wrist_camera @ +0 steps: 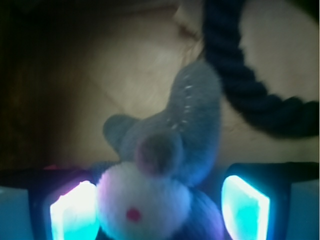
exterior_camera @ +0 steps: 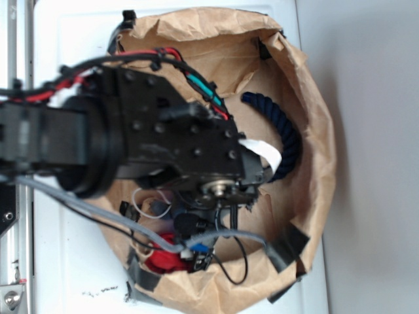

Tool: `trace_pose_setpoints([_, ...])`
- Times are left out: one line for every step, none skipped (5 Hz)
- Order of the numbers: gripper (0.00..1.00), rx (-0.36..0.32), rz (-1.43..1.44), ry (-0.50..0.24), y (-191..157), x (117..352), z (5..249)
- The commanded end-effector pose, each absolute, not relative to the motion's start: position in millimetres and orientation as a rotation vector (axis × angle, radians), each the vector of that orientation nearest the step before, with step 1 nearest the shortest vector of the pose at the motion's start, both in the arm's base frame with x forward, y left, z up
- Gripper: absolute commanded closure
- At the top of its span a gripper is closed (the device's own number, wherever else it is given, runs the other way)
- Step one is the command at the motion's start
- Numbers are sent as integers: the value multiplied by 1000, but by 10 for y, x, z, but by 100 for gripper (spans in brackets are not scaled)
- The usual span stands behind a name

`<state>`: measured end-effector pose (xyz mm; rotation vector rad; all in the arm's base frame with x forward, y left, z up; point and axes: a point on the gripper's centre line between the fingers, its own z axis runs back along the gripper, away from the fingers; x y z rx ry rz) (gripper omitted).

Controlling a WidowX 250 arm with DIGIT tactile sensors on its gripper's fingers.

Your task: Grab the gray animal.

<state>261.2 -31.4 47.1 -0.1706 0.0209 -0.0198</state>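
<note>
Right now the gray animal [wrist_camera: 160, 175] sits between the wide-open end effector [wrist_camera: 160, 205] fingers, ear pointing away.

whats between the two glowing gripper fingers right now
The small gray plush animal: its white face sits between the gripper fingers, shown in the wrist view. Whether the pads touch it is unclear.

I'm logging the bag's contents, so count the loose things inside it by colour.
Gray: 1, the gray animal, between the pincer fingers
Navy: 1, the thick rope
Red: 1, the fabric lump
Total: 3
</note>
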Motion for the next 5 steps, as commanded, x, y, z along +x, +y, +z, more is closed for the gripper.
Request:
trace_pose_setpoints([100, -161, 17, -67, -265, 2713, 601])
trace_pose_setpoints([100, -181, 40, -113, -192, 2639, 674])
trace_pose_setpoints([100, -208, 65, -178, -117, 2531, 752])
trace_pose_setpoints([100, -220, 230, -282, 90, 2458, 907])
trace_pose_setpoints([100, -215, 265, -251, 326, 2378, 1407])
